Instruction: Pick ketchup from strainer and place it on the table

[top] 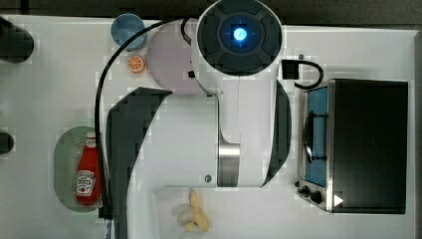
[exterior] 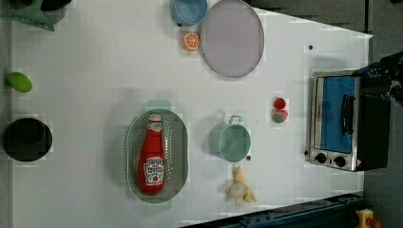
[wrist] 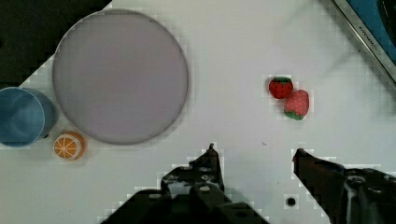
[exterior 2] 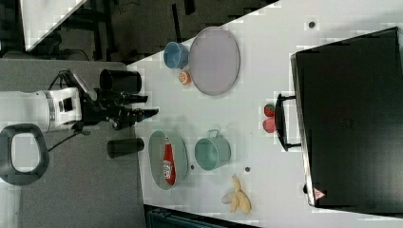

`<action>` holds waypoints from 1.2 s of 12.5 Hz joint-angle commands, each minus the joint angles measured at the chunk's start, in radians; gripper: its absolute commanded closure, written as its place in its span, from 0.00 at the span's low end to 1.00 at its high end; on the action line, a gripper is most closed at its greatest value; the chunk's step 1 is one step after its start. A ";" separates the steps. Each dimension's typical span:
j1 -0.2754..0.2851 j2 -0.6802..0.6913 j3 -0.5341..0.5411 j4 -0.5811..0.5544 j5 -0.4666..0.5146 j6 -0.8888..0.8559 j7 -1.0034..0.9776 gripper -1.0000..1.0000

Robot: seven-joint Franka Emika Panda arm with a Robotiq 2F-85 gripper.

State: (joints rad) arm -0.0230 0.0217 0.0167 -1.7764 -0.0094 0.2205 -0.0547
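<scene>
Red ketchup [exterior: 153, 156], white-capped and labelled, lies in the strainer [exterior: 179, 142].

The ketchup [exterior: 153, 156] — a red squeeze bottle, white-capped, labelled — is lying flat inside the pale green oval strainer [exterior: 178, 156], which is sitting on the white table [exterior: 95, 61] beside the table's edge.

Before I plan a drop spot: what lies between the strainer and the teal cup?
In the left view, only bare white table lies between the strainer and the teal cup; they stand apart.
</scene>
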 commanded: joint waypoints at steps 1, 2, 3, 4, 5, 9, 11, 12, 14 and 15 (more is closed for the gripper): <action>-0.094 -0.242 0.025 -0.121 0.044 -0.121 -0.025 0.21; -0.090 -0.241 0.032 -0.121 0.045 -0.120 -0.025 0.10; -0.082 -0.240 0.046 -0.122 0.047 -0.120 -0.025 0.00; -0.070 -0.237 0.068 -0.122 0.048 -0.119 -0.025 0.00; -0.056 -0.232 0.096 -0.122 0.048 -0.119 -0.025 0.00; -0.003 -0.197 0.252 -0.122 0.048 -0.094 -0.025 0.00; 0.014 -0.166 0.347 -0.123 0.047 -0.020 -0.025 0.00; 0.020 -0.149 0.395 -0.126 0.047 0.019 -0.025 0.00; 0.028 -0.105 0.492 -0.134 0.047 0.079 -0.024 0.00; 0.030 -0.080 0.538 -0.137 0.046 0.100 -0.022 0.00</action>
State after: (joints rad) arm -0.0171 -0.0312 0.5527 -1.9072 0.0334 0.3279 -0.0622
